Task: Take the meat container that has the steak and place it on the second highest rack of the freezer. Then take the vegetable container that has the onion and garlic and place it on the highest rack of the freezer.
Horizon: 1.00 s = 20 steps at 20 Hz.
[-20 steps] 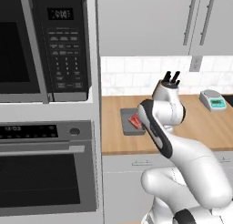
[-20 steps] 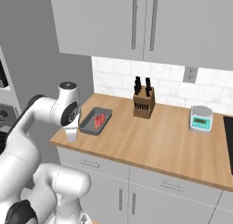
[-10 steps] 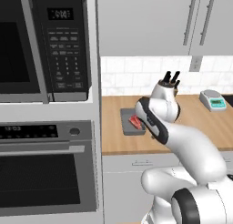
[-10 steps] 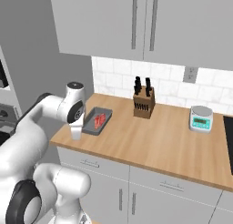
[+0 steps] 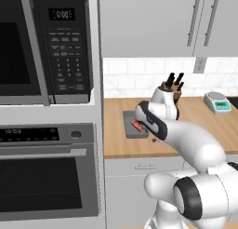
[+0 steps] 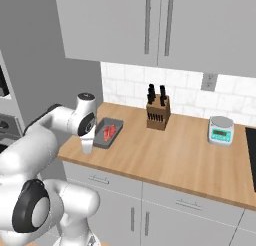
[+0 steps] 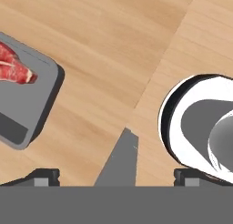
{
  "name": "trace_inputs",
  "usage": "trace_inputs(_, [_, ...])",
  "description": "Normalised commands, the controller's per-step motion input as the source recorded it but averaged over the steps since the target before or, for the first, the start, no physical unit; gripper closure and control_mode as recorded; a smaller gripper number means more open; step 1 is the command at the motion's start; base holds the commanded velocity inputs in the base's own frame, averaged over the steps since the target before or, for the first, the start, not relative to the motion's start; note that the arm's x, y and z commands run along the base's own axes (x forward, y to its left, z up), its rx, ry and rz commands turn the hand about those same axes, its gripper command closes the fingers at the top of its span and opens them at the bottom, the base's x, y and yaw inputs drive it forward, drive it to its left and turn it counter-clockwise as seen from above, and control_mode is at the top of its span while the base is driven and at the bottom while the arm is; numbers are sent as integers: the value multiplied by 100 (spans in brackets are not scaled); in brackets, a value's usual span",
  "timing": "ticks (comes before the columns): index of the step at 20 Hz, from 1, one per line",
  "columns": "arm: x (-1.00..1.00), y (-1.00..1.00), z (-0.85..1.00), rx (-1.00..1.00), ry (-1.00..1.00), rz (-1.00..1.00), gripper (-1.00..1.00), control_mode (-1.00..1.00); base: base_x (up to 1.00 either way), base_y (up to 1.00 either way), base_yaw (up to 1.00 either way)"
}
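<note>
The meat container [image 6: 106, 134] [image 5: 130, 126] [image 7: 32, 104], a dark grey tray, lies on the wooden counter near its left end. The red steak [image 6: 109, 132] [image 7: 13, 70] [image 5: 137, 125] rests inside it. My gripper [image 6: 87, 149] [image 7: 116, 175] points down at the counter just off the tray's near corner, beside it and not touching. In the hand view its fingertips [image 7: 45, 175] stand wide apart, open, with bare wood between them. The vegetable container, onion, garlic and freezer are out of view.
A knife block [image 6: 156, 112] [image 5: 173, 89] stands at the back of the counter [image 6: 165, 155], and a small scale [image 6: 220, 130] [image 5: 217, 102] sits further right. A microwave [image 5: 46, 46] and black-windowed oven [image 5: 46, 181] fill the tall unit left of the counter.
My hand has shifted a little to the right, closer to the tray's near corner. The tray and steak have not moved.
</note>
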Motion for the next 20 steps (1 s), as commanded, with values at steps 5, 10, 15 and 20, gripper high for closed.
trace_inputs(5, [28,3,-26,0,0,0,-100,-100,0,0,0])
trace_inputs(10, [28,1,-24,0,0,0,-100,-100,0,0,0])
trace_inputs(15, [26,1,-21,0,0,0,-100,-100,0,0,0])
trace_inputs(20, [28,6,-24,0,0,0,-100,-100,0,0,0])
